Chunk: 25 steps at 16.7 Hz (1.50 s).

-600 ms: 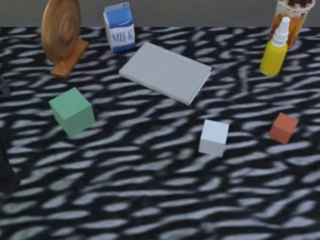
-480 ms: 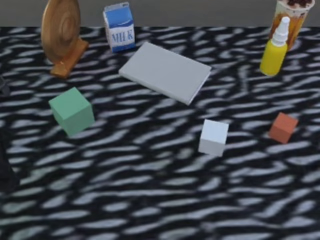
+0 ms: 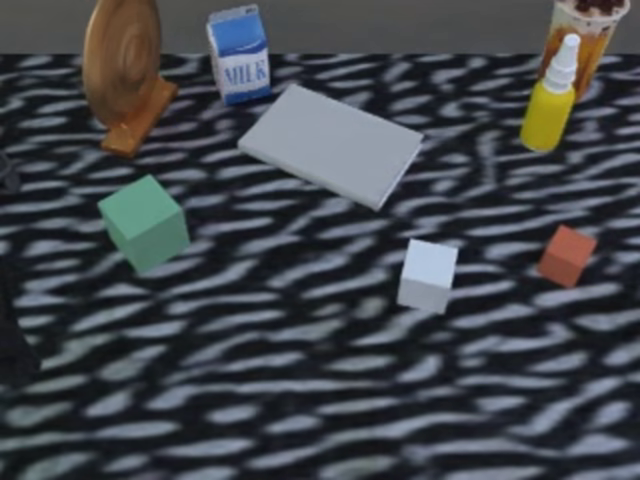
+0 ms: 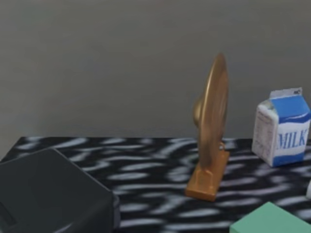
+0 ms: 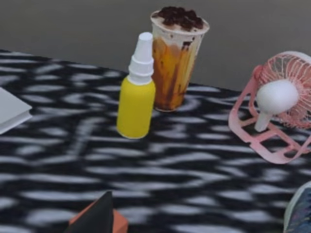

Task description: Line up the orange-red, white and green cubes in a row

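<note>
Neither hand is seen whole, so no grip can be told, while the green cube (image 3: 144, 222) at the bench's left, white cube (image 3: 428, 275) and orange-red cube (image 3: 567, 255) are found apart, each turned askew.

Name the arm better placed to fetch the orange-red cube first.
Right, probably. The orange-red cube lies at the table's right side and shows close in the right wrist view; the left arm sits at the left edge.
</note>
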Each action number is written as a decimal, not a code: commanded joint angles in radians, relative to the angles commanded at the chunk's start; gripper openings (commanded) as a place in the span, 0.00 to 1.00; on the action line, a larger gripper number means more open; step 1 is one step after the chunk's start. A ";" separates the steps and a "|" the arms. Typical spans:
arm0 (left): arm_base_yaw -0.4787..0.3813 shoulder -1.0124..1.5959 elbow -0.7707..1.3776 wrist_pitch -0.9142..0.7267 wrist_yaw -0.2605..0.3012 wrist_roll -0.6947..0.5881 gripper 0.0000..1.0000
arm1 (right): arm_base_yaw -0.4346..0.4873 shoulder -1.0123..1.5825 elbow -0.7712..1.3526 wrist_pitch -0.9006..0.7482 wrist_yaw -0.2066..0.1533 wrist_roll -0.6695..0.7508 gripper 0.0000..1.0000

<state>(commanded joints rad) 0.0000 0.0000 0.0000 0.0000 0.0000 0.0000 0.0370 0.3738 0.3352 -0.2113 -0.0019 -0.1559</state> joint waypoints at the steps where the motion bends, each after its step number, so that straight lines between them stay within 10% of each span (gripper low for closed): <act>1: 0.000 0.000 0.000 0.000 0.000 0.000 1.00 | 0.007 0.094 0.072 -0.046 0.001 -0.034 1.00; 15: 0.000 0.000 0.000 0.000 0.000 0.000 1.00 | 0.116 1.493 1.096 -0.738 0.005 -0.528 1.00; 25: 0.000 0.000 0.000 0.000 0.000 0.000 1.00 | 0.140 1.782 1.340 -0.879 0.005 -0.638 1.00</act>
<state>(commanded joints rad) 0.0000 0.0000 0.0000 0.0000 0.0000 0.0000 0.1771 2.1554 1.6754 -1.0908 0.0026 -0.7936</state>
